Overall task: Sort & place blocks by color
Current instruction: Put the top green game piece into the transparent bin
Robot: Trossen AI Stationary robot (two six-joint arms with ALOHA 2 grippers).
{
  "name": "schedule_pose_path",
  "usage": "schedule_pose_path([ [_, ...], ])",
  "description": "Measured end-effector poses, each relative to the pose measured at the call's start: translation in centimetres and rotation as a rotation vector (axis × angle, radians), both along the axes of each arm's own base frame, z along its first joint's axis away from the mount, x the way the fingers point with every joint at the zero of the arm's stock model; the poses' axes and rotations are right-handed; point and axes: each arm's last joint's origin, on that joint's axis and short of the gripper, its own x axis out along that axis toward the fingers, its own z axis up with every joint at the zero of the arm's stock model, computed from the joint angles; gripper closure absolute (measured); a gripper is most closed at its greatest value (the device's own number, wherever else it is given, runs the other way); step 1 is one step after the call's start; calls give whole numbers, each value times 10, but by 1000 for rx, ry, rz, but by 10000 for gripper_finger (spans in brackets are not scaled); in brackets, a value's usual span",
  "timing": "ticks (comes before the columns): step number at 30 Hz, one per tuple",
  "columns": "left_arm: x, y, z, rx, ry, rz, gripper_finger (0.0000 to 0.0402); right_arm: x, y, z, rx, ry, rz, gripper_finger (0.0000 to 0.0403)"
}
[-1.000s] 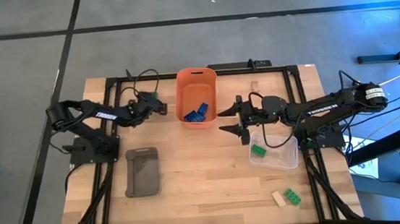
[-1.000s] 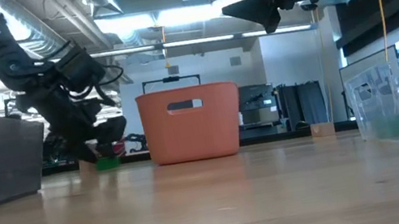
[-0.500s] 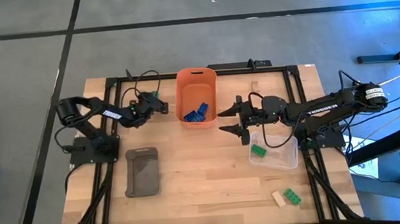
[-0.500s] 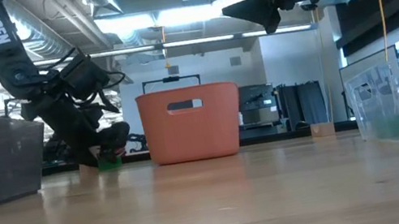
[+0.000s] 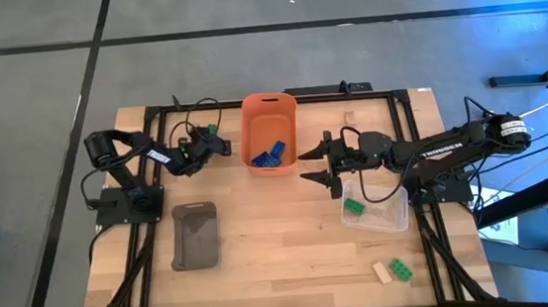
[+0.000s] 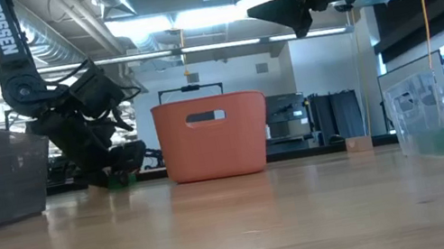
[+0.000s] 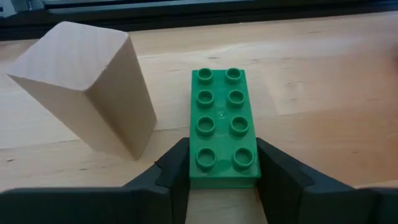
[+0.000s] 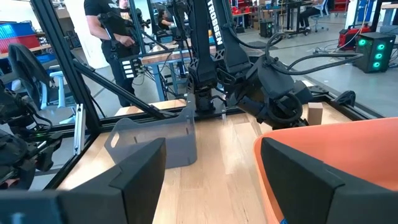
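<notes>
**Green brick between the left jaws, beside the orange bin**

The left gripper [image 7: 221, 171] is low on the tabletop [image 5: 272, 243], just to the left of the orange bin [image 5: 269, 134] in the high view. Its jaws stand on the two long sides of a green brick [image 7: 222, 127] and touch it at the near end, so they are closed on the brick. The brick lies flat on the wood, studs up. A wooden block [image 7: 87, 93] stands tilted just beside it, apart from the jaws.

I judge that the brick is light, hard plastic. It will not bend or break, but its smooth walls can slip if the hold is weak. The flat long sides are the good place to hold, and the jaws are already there, though near one end, so the brick may swing a little when it is lifted. The wooden block is close, and a sideways move could push it.

The right gripper [image 5: 320, 164] hangs above the tabletop between the orange bin and the clear bin [image 5: 376, 204], its jaws wide open and holding nothing. Blue bricks [image 5: 267, 155] lie in the orange bin. One green brick [image 5: 354, 206] lies in the clear bin. Another green brick [image 5: 401, 269] and a tan block [image 5: 382, 272] wait near the front edge.
</notes>
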Motion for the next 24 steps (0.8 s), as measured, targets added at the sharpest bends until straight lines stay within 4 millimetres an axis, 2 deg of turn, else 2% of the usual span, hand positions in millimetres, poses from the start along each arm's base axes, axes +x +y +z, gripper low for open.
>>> schedule_pose_path([
  [7,0,-1,0,-11,13,-26,271,0,0,0,0,0,0,139],
  [12,3,-5,8,-2,-7,-74,271,0,0,0,0,0,0,139],
  [17,5,-9,32,64,-37,-141,271,0,0,0,0,0,0,139],
  [24,-8,-17,83,228,-62,-160,271,0,0,0,-1,0,0,139],
])
